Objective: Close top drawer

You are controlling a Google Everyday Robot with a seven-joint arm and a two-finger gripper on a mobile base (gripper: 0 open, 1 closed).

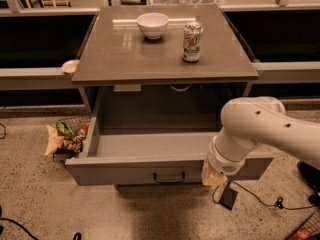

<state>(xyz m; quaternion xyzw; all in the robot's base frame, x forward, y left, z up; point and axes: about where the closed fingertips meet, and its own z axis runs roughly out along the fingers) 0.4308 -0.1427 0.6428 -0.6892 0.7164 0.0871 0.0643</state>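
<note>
The top drawer (125, 171) is pulled far out from under the grey table top. Its deep grey interior (150, 144) shows two pale objects at the back, partly hidden under the table top. Its flat front panel carries a small dark bar handle (169, 177) at the centre. My white arm (255, 129) reaches in from the right and bends down over the drawer's right front corner. My gripper (216, 178) is at the front panel, right of the handle, against or just in front of the panel. The arm hides the drawer's right side.
A white bowl (152, 25) and a drink can (192, 42) stand on the table top (120, 59). A wire basket with snack bags (65, 139) sits on the floor left of the drawer. Cables (260, 201) lie on the floor at the right.
</note>
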